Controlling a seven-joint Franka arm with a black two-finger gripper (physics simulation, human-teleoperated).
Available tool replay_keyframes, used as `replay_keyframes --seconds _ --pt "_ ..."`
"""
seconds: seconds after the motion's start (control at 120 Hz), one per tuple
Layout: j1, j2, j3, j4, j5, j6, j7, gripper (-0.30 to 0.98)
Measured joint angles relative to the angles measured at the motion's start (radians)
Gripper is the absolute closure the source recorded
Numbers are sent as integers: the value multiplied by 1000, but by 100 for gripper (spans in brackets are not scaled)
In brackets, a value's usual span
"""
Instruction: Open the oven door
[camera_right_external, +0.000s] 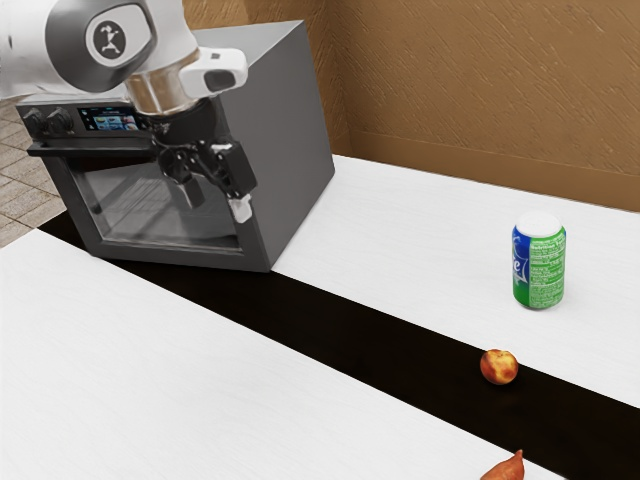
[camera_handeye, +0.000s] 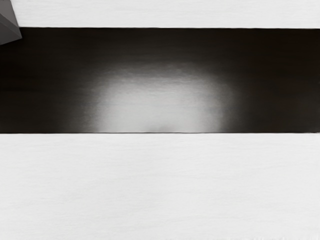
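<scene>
The white table has a black stripe and holds a gray oven, a can, a round fruit and a pointy orange thing.

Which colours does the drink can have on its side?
The can is blue and green, seen best in the exterior view.

Oven at the exterior view's left, fruit (before the can) well apart.

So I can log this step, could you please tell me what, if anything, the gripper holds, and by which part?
Nothing is held: the gripper is open, its fingers apart and empty.
</scene>
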Motion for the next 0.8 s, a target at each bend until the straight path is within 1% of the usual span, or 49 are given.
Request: replay_keyframes --seconds 0.183,0.217,0.242,0.267,0.283,0.317,0.342,0.375,0.417,0.45,0.508,0.55,0.617,0.683,0.8 --pt "3 -9 1 13 -6 -9 31 0" --pt "4 -52 -5 71 -3 -13 42 0" --pt "7 -137 -23 103 -2 -19 82 0" --pt "13 -195 -41 117 -1 -33 124 0" --pt "12 -220 -48 126 14 -48 152 0" --pt "6 -262 -32 127 62 -80 209 0" --pt "12 -300 -14 88 103 -88 256 0" --pt "16 -348 35 7 143 -75 325 0" --pt "22 -367 109 -51 160 -48 417 0" --pt "23 -350 159 -73 160 -21 494 0" --pt "25 -281 265 -84 143 29 621 0" --pt "33 -217 308 -74 127 62 709 0" --pt "29 -140 334 -56 106 109 837 0" --pt "19 -114 345 -52 83 145 952 0" --pt "9 -63 369 -55 75 205 1122 0"
